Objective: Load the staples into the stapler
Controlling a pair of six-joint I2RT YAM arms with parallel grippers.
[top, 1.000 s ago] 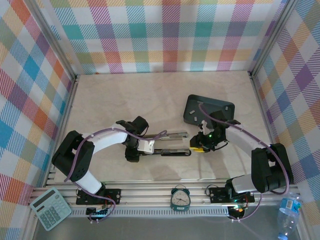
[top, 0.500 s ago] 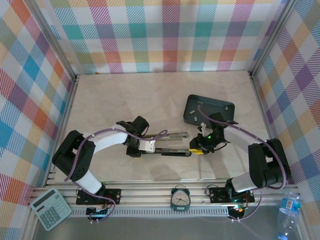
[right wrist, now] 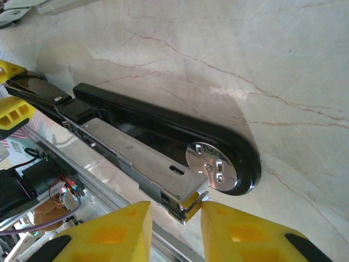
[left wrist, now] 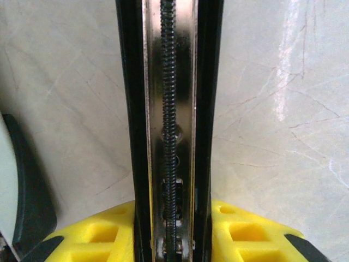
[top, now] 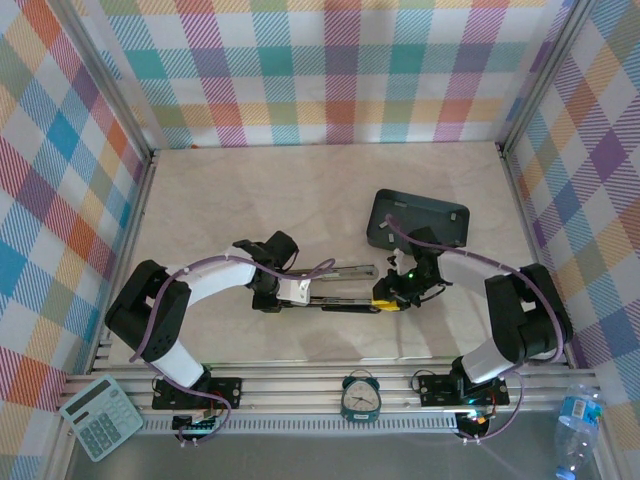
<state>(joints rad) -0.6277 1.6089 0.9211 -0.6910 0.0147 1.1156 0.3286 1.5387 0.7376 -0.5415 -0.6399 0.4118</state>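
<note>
Table [top: 250,210]: pale marbled top that carries everything listed here.
Tray [top: 430,215]: dark grey, right of centre and toward the far side; its contents are too small to read from above.
Stapler [top: 340,300], place: lies flat near mid-table, just near-left of the tray, between the two grippers.
Stapler, work done: it is swung open and its arms splay in a narrow V from the left end. The magazine channel [left wrist: 170,109] faces up and is exposed.
Stapler, work left: the channel shows a coiled spring rod on bare metal, so it is judged unloaded. A strip must be fetched, laid in, and the top shut.
Stapler, long axis: runs left to right across the table, hinge end left, nose end right.
Base [right wrist: 163,123]: black, with its round anvil plate [right wrist: 211,167] at the nose end.
Left gripper [left wrist: 173,234]: yellow fingers pressed against both sides of the folded-back top arm, pinching it.
Right gripper [right wrist: 175,210]: fingers narrowly apart either side of the magazine's metal tip; whether they pinch it, I cannot tell.
Staples: too small to make out; judged not yet in the channel.
</note>
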